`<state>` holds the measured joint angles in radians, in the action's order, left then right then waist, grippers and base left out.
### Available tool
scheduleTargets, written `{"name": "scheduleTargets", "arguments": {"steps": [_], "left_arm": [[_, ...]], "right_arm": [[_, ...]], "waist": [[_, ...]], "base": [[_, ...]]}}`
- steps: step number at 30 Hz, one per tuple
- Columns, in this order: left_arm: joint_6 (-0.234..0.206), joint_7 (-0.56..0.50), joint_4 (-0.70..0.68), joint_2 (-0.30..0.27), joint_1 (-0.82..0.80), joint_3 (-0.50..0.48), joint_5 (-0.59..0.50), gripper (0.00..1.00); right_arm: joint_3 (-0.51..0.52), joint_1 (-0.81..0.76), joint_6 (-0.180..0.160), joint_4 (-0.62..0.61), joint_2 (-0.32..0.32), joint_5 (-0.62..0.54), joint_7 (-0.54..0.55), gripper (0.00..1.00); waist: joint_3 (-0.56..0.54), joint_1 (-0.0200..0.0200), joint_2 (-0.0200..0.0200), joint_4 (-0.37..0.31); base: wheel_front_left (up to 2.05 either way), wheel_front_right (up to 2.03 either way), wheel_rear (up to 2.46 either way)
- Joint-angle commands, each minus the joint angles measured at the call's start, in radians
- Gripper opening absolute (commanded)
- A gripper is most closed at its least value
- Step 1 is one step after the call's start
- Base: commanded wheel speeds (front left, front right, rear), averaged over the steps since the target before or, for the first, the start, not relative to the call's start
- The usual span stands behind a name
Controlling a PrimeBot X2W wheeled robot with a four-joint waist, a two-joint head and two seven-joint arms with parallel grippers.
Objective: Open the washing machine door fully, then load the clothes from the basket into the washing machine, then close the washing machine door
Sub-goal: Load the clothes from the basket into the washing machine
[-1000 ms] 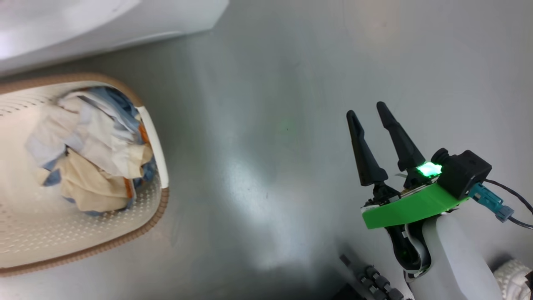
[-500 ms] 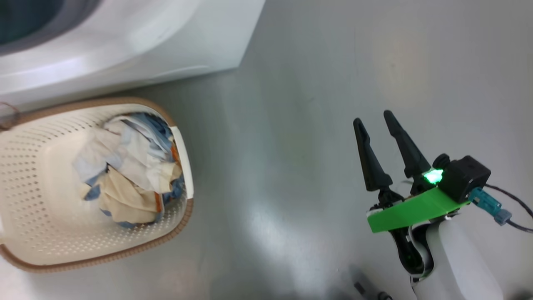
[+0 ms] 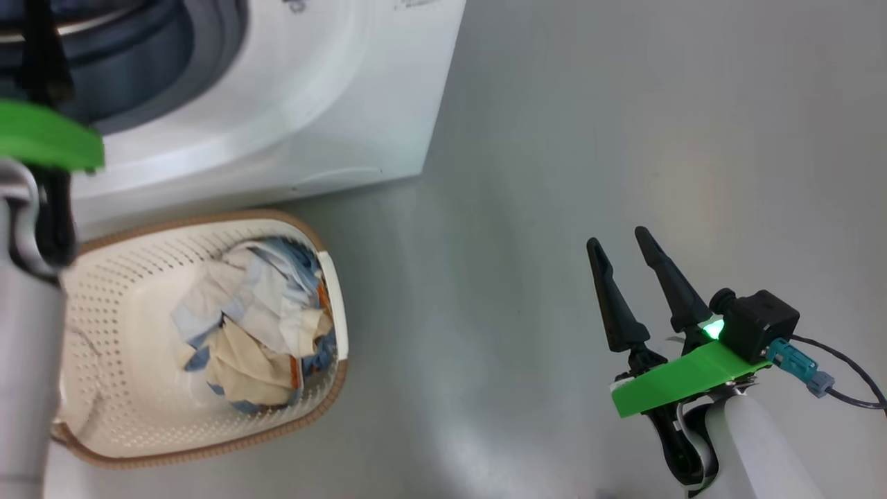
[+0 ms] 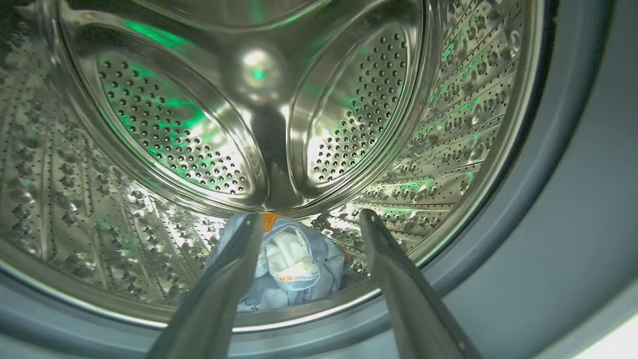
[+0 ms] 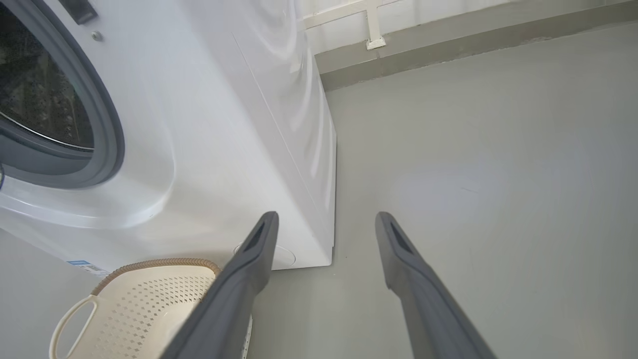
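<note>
Inside drum [image 4: 164,129], one garment [image 4: 291,279] (light-blue).

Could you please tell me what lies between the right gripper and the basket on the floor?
In the head view that stretch is bare: plain grey floor runs from the basket across to the right gripper.

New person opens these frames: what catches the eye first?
The shiny perforated steel drum, lit green, with a light-blue garment lying at its bottom beyond the open left gripper. On the grey floor before the washing machine, the basket holds crumpled clothes; the right gripper hangs open to their right.
</note>
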<state>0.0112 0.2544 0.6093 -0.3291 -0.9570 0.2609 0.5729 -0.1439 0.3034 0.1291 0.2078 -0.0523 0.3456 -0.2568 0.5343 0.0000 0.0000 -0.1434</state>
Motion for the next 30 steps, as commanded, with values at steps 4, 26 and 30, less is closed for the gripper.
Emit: {"name": "scheduleTargets", "arguments": {"steps": [4, 26, 30], "left_arm": [[-0.032, 0.007, -0.130, -0.034, 0.130, -0.073, -0.033, 1.00], [-0.061, 0.007, -0.539, 0.101, 0.727, -0.252, -0.254, 1.00], [-0.061, 0.007, -0.580, 0.136, 0.822, -0.277, -0.293, 1.00]], "right_arm": [[-0.020, -0.043, 0.002, -0.011, 0.002, -0.014, -0.005, 1.00], [-0.008, -0.141, 0.002, 0.010, 0.002, -0.046, -0.005, 1.00], [-0.001, -0.158, 0.002, 0.002, 0.002, -0.064, -0.005, 1.00]], "waist": [[-0.083, 0.0000, 0.0000, 0.011], [-0.336, 0.0000, 0.0000, 0.019], [-0.373, 0.0000, 0.0000, 0.022]], "base": [[0.00, 0.00, 0.00], [0.00, 0.00, 0.00], [0.00, 0.00, 0.00]]}}
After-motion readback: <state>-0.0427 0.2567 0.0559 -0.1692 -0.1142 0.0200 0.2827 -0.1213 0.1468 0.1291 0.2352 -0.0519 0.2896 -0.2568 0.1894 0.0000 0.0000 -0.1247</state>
